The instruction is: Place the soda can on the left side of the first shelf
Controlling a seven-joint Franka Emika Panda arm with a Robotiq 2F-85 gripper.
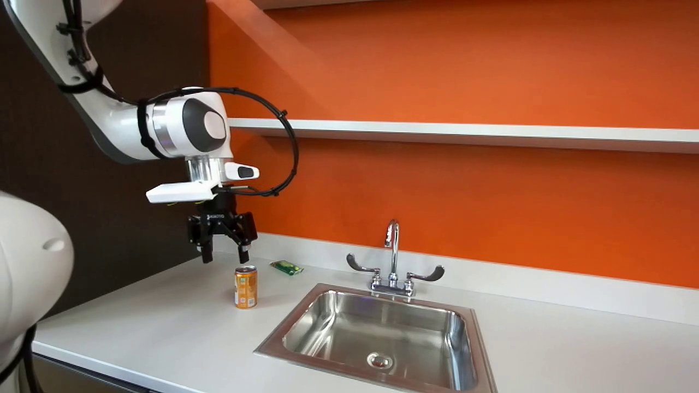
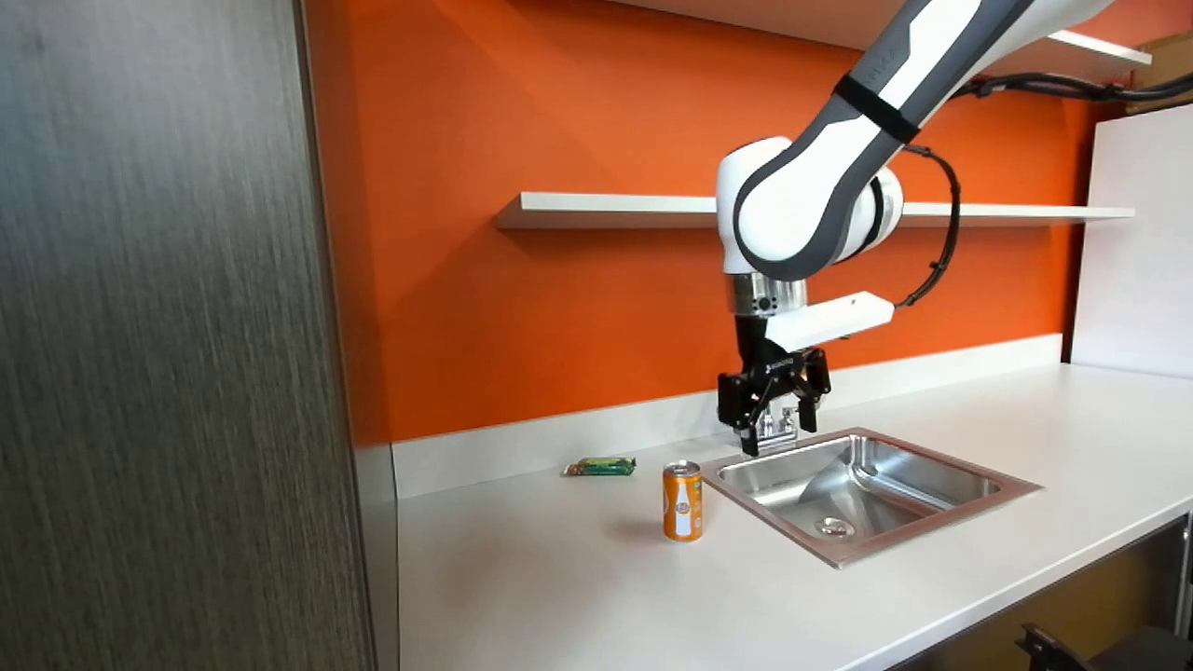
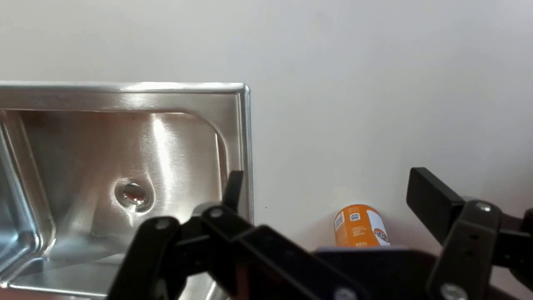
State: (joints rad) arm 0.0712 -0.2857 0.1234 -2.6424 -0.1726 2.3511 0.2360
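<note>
Alignment over the soda can (image 1: pixel 246 287), which stands upright on the tabletop (image 1: pixel 164 327), beside but apart from the sink (image 3: pixel 238 137) and near a green packet (image 2: pixel 601 466). In both exterior views the end effector (image 1: pixel 225 256) hangs higher than the can, released, its fingers (image 3: pixel 431 198) parted around nothing. We find the can lower in the wrist view than the fingertips, partly hidden by the end effector's body, and nearer the finger away from the sink. We infer that the end effector is not yet over the can but somewhat toward the front of the tabletop; we should shift it toward the orange wall (image 1: pixel 491 207) and slightly away from the sink until the can is centred. Only then should we descend vertically, so that neither finger clips the rim, and close gently about mid-body, since thin metal may dent. A level hold would best suit the later lift to the left end of the first shelf (image 2: pixel 620 207).
</note>
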